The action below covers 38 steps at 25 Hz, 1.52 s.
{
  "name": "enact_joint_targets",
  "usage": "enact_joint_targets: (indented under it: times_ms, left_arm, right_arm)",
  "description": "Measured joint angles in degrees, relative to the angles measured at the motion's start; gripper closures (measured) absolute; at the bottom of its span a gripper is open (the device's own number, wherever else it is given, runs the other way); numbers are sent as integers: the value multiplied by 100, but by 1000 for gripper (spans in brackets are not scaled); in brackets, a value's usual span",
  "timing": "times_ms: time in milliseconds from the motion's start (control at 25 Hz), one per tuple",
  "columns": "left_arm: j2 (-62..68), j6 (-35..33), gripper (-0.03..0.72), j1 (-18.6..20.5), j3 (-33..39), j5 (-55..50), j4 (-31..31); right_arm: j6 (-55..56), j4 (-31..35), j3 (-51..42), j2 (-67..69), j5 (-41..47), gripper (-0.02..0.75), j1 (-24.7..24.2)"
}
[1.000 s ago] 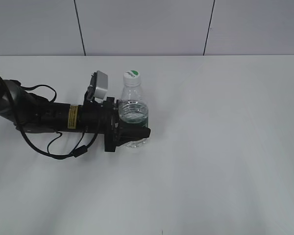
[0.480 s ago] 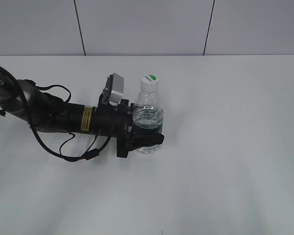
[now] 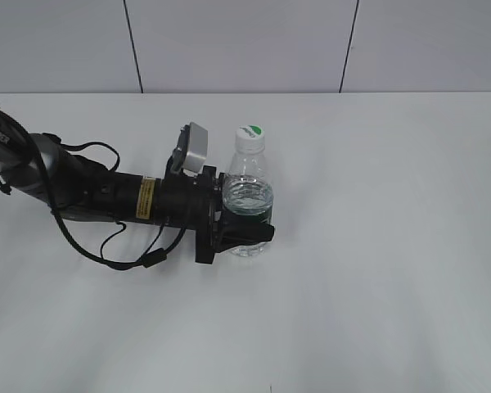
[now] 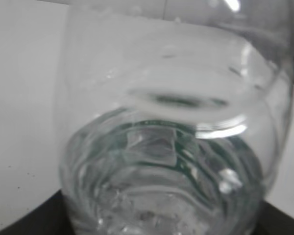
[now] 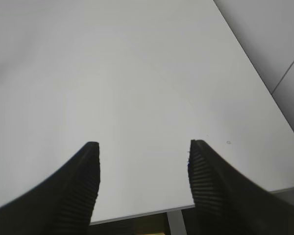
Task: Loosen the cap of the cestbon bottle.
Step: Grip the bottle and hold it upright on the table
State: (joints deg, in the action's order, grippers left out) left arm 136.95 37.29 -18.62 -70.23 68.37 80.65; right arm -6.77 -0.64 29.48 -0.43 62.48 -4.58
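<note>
The cestbon bottle stands upright on the white table, clear with a dark green label band low on its body. Its white cap with a green mark sits on top. My left gripper reaches in from the left and is shut on the bottle's lower body. In the left wrist view the bottle fills the frame, blurred and very close. My right gripper is open with nothing between its ribbed fingers, above bare table; it does not show in the exterior view.
The left arm with its cables lies low across the table's left side. A grey panelled wall stands behind the table. In the right wrist view the table's edge lies close below the fingers.
The left arm has carried the bottle to the right and slightly toward the front of the table; over the last half second it has barely moved.
</note>
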Motion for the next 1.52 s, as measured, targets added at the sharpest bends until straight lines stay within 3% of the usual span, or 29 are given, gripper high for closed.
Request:
enact_joint_targets:
  times_ms: [960,1520]
  left_arm:
    - [-558,307,277,-17,-2,-81,461]
    - [-287,64,277,-17,-2,-112,452]
  right_arm:
    - [0,157,18,0,-101,297,0]
    - [0,167,18,0,-103,297,0]
